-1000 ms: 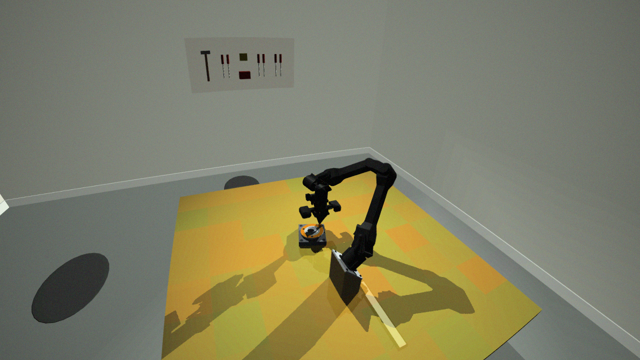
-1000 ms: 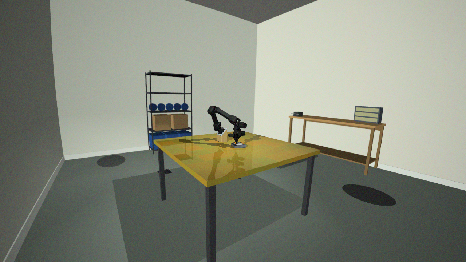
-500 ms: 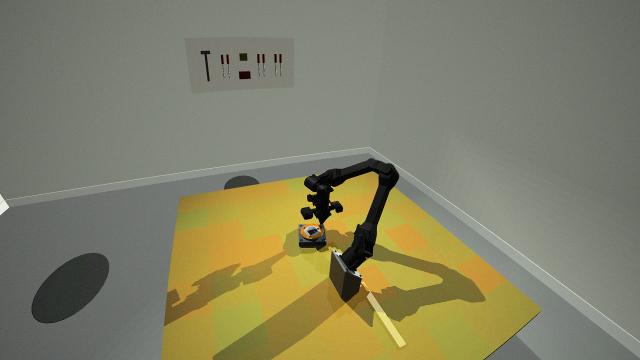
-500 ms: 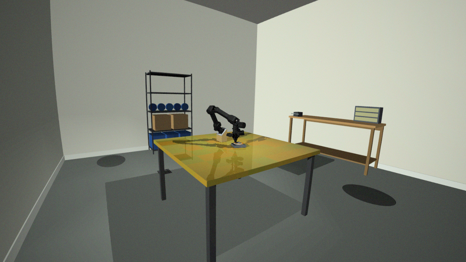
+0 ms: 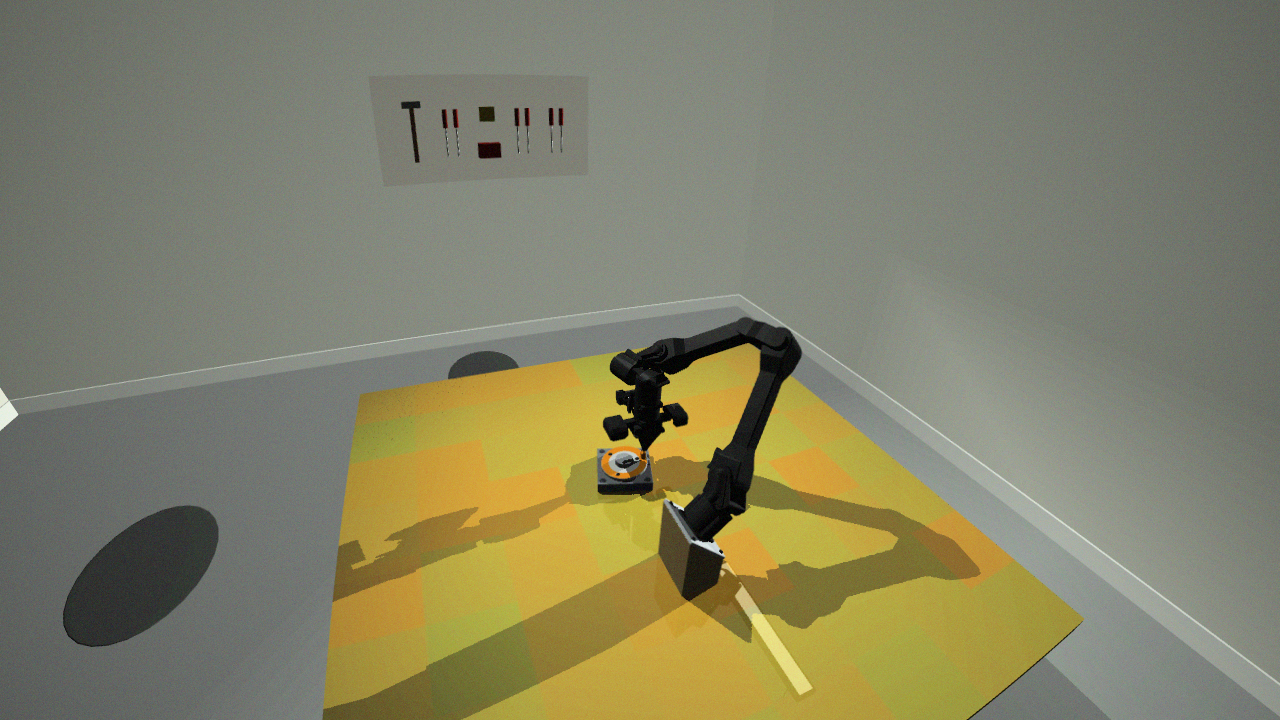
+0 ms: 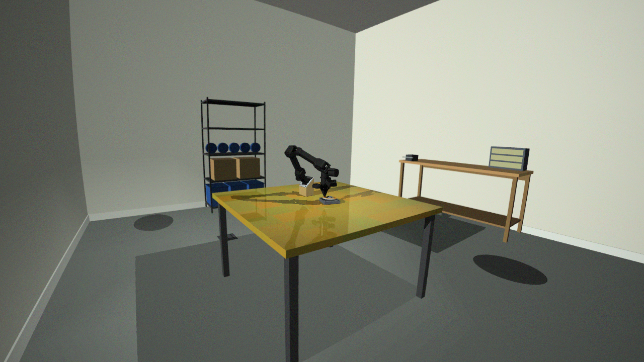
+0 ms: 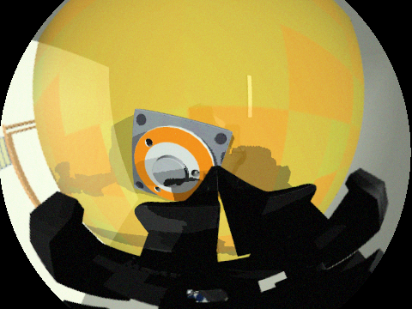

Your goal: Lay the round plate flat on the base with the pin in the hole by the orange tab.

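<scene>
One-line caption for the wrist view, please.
Shut black gripper poised at the edge of the round orange-ringed plate on its square grey base.
</scene>
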You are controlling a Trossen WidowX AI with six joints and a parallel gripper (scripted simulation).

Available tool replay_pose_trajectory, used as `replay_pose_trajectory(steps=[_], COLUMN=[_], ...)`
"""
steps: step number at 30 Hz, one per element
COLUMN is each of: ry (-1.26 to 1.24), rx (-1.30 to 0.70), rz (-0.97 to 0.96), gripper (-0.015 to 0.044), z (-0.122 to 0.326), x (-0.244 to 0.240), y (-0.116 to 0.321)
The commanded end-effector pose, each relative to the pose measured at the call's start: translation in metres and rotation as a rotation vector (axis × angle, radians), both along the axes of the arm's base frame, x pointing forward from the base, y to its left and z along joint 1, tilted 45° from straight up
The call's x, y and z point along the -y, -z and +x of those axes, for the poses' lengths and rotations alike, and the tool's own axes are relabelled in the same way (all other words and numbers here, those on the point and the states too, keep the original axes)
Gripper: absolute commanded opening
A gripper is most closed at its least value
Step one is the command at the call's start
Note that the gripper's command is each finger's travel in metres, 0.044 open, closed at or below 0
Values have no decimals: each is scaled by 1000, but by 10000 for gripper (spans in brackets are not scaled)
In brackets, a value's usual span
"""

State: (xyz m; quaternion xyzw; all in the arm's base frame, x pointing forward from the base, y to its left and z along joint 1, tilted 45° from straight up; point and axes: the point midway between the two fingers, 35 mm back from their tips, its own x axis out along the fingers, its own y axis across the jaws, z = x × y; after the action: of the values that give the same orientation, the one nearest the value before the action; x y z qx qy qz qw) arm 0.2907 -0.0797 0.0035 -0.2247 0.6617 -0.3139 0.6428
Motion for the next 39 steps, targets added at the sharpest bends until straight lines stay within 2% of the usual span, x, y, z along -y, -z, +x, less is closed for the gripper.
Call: replay_pose_trajectory(steps=[1,14,23,39], ry=[7,7,7,-4], rx=[-11,-11,-11,-15], rz=[1,1,3,-1], gripper=[0,0,0,0], z=[-7,-12,-10,-9], x=[0,0,-30,-26], y=[2,3,-26,-21])
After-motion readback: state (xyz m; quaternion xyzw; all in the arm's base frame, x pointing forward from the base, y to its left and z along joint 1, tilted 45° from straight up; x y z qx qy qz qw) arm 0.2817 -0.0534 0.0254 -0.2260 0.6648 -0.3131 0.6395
